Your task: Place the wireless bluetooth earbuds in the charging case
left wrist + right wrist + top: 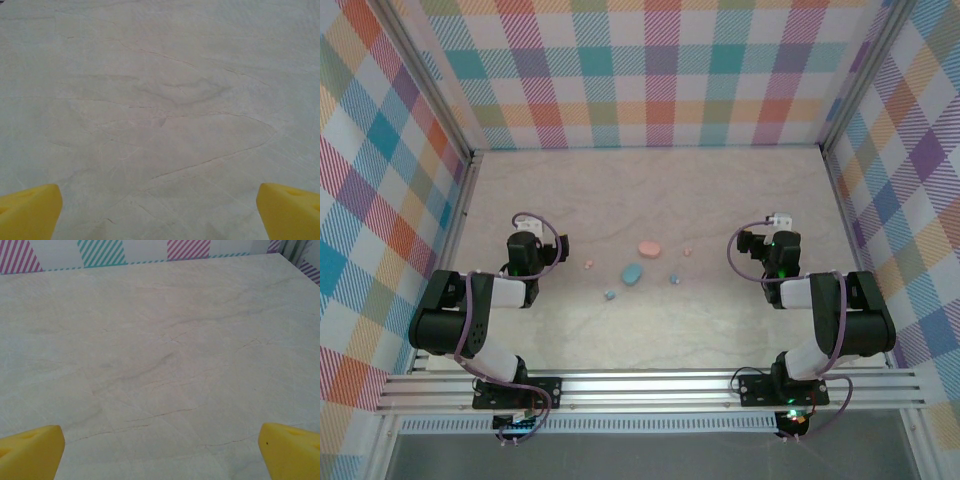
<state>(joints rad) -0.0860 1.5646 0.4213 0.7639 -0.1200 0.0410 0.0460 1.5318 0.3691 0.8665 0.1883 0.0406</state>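
Note:
In the top view a pink oval charging case [650, 247] and a blue oval charging case [633, 273] lie mid-table between the arms. Four tiny earbuds are scattered round them: a pink earbud [588, 265] to the left, another pink earbud [687, 252] to the right, a blue earbud [610, 294] near the front and a second blue earbud [674, 278]. My left gripper [159, 212] is open over bare table, well left of them, its yellow fingertips [30, 210] wide apart. To their right, my right gripper [161, 452] is likewise open and holds nothing.
The pale marbled table [650, 190] is closed in by checked walls [650, 70] at the back and both sides. Both arms sit folded near the front rail [650, 385], the left arm [470, 315] and right arm [840, 315] flanking the objects.

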